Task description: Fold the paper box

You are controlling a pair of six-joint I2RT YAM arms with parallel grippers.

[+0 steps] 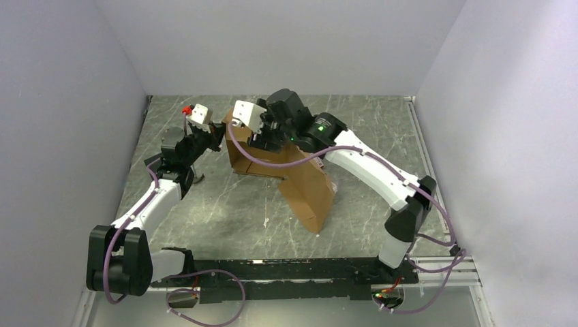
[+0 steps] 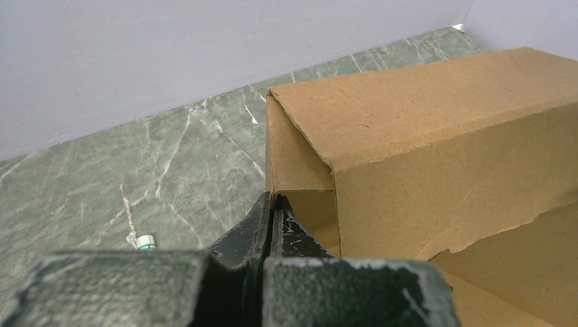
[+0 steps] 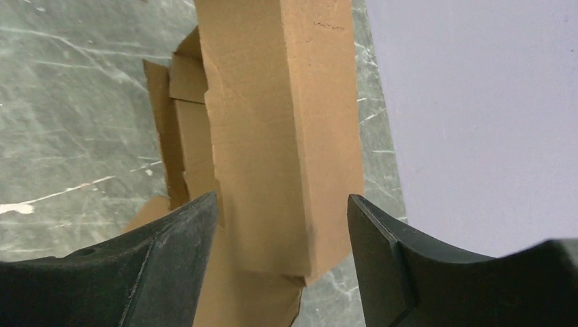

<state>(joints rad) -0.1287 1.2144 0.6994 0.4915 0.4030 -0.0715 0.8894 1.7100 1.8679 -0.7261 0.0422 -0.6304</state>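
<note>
The paper box [image 1: 307, 184] is brown cardboard, partly folded, with one long wall raised and a broad panel sloping toward the near side. My left gripper [image 1: 219, 139] is at the box's left end. In the left wrist view the left gripper [image 2: 276, 199] is shut, its tips pressed against the lower corner of an end flap of the box [image 2: 422, 157]. My right gripper [image 1: 247, 138] hangs over the raised wall. In the right wrist view the right gripper [image 3: 279, 211] is open, its fingers [image 3: 194, 231] straddling the folded wall of the box [image 3: 272, 136] with a gap on the right side.
The marbled green table [image 1: 204, 211] is boxed in by pale walls [image 1: 272, 41] on three sides. A small white-and-green scrap [image 2: 143, 241] lies on the table left of the left gripper. A black rail [image 1: 293, 272] runs along the near edge.
</note>
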